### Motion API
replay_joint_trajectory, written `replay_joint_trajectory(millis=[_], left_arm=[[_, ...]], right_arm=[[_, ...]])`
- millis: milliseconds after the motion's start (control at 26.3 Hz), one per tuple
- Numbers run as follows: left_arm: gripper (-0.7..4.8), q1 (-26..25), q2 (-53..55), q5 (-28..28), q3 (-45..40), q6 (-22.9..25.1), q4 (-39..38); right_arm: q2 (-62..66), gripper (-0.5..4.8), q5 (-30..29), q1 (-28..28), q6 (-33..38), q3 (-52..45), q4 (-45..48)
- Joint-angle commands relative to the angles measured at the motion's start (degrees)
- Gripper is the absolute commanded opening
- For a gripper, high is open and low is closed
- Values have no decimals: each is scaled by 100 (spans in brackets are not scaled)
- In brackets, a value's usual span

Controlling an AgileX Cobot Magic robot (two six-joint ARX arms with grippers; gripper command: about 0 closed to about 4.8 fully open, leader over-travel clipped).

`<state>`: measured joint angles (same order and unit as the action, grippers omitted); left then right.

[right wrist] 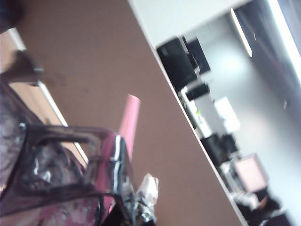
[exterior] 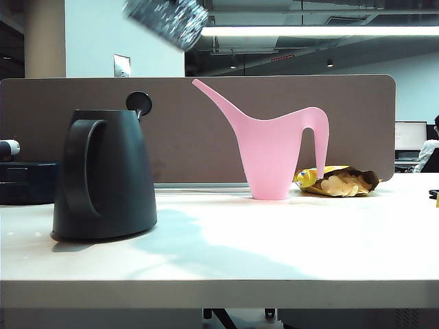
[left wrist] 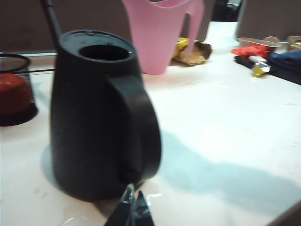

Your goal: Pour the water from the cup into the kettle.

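White tabletop [exterior: 274,253] fills your view, backed by a brown partition [exterior: 357,123] with office desks beyond. Your kettle [exterior: 104,175] stands upright at near left, its loop handle facing the near-left edge, mouth open, the round head of its thin spout showing behind the rim. Right of centre and farther back, the pink watering can [exterior: 278,154] points its long spout up and to the left; a crumpled snack bag [exterior: 339,181] lies just beside it. High above the kettle, at the frame's top, your cup [exterior: 167,20] is tilted, its long axis slanting down to the right. Your right gripper [right wrist: 127,207] is clamped shut on the cup's handle. Your left gripper [left wrist: 130,212] is held well above the table, short of the kettle, fingers apparently together, holding nothing.
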<state>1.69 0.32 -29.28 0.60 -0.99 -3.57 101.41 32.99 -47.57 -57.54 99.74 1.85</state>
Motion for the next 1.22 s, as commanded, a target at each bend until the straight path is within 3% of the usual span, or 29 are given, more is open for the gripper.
replay_joint_trajectory(millis=[38,152,304,419,609,1218], left_arm=[[-5,0,4,376,13,13,116],[-5,0,4,420,13,11,109],[-5,0,4,422,13,11,109],[-5,0,4,420,13,11,109],[-5,0,4,420,13,7,111],[-5,0,4,420,13,-13,107]], right_arm=[[-385,-7,-17,271,1121,46,-297],[-791,-7,-227,756,2201,44,-815],[-1040,-7,-299,1172,3018,44,-1211],[-1213,-7,-704,1561,3995,26,-1666],[-1436,-7,-986,1823,4481,-356,-1644],[-2159,-7,-1519,2122,6022,-4033,1056]])
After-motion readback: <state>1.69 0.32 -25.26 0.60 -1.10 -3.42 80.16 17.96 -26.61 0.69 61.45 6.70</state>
